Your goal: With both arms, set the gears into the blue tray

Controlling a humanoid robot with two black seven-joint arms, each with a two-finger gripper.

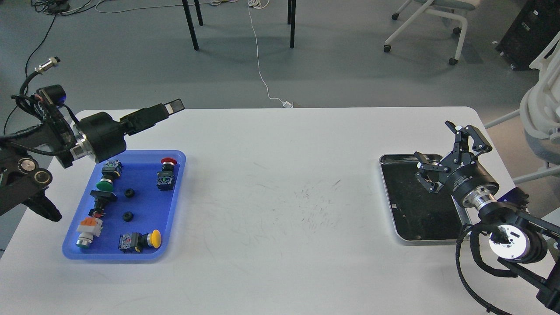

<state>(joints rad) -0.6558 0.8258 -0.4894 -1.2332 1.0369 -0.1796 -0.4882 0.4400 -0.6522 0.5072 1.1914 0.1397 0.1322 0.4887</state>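
Two gears (pixel 128 193) (pixel 127 216) lie inside the blue tray (pixel 175 210), near its middle, one just beyond the other and apart from it. Around them in the tray sit coloured push-button switches: green (pixel 107 177), red (pixel 166 174), yellow (pixel 141 241) and an orange-topped one (pixel 87 232). The left gripper (pixel 168 107) hangs above the tray's far edge, seen side-on, so I cannot tell how its jaws stand. Well to the right of the tray, the right gripper (pixel 442 151) hovers with fingers spread wide and empty over the silver tray (pixel 396 223)
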